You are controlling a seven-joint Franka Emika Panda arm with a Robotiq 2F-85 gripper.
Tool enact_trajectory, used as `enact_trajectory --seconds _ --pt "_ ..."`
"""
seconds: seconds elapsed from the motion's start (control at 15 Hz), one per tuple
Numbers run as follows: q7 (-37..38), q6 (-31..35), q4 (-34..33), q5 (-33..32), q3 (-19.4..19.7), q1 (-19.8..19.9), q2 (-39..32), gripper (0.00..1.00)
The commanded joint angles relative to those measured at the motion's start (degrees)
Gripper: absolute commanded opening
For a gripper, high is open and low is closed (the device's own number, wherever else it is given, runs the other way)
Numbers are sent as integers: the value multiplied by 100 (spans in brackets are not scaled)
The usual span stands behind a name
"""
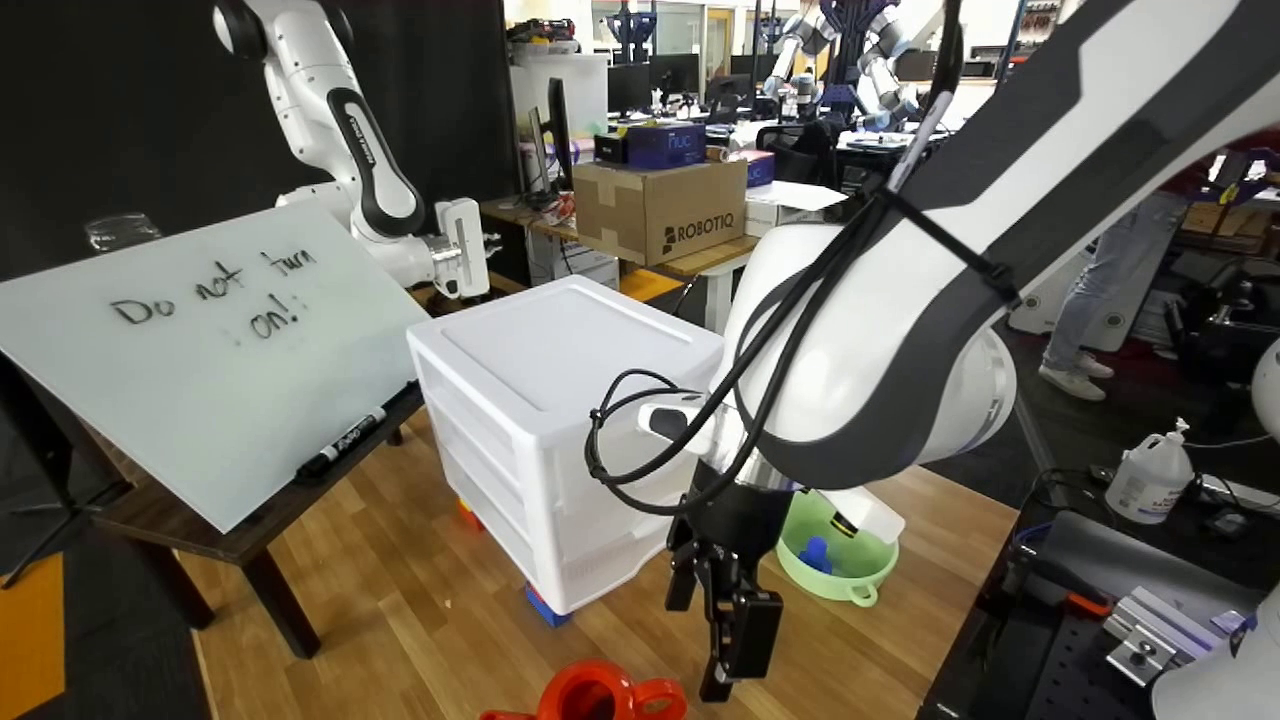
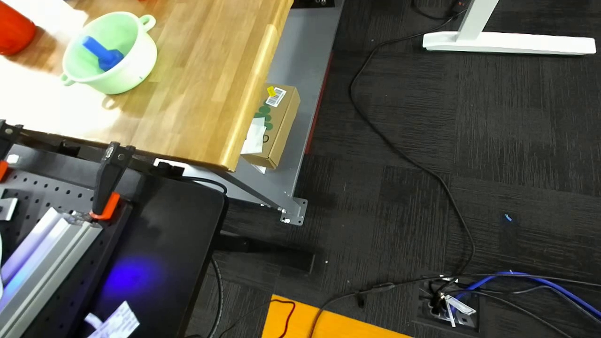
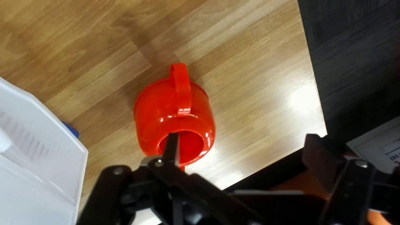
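Observation:
My gripper (image 1: 718, 625) hangs above the wooden table, open, with nothing between its fingers. It also shows in the wrist view (image 3: 243, 140), fingers wide apart. It is nearest to a glossy red pot (image 3: 165, 103) with two loop handles and a round opening. One finger overlaps the opening in the wrist view; contact cannot be told. The pot is partly cut off in an exterior view (image 1: 600, 690). A red thing at the edge of an exterior view (image 2: 14, 29) seems the same pot. A light green bowl (image 1: 850, 580) (image 2: 117, 82) holds a blue piece (image 1: 815, 553) (image 2: 104, 54).
A white drawer unit (image 1: 565, 345) (image 3: 37, 150) stands beside the gripper, with a blue block (image 1: 545, 605) at its base. A whiteboard (image 1: 200, 350) with a marker (image 1: 340, 445) leans behind. A black side table (image 2: 164, 234) carries clamps (image 2: 110, 178). A second arm (image 1: 370, 160) stands behind.

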State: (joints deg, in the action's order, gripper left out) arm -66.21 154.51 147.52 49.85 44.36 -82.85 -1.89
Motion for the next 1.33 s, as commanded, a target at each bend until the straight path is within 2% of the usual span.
enact_trajectory --seconds 0.0,0.27,0.6,0.67,0.73,1.13,1.27 --pt "-173 -374 -139 191 67 88 -219 100" --pt "-406 -863 -300 491 109 184 -546 100" --pt "-787 -1626 -799 967 34 468 -1289 100" --pt "-702 -1587 -880 780 -835 1393 -1258 100" --pt "-745 -1650 -1015 787 -1025 1617 -1410 100" --pt "-748 -1400 -1640 555 -3404 4092 -2039 100" --pt "-690 -1292 -1783 380 -4088 4793 -2206 100"
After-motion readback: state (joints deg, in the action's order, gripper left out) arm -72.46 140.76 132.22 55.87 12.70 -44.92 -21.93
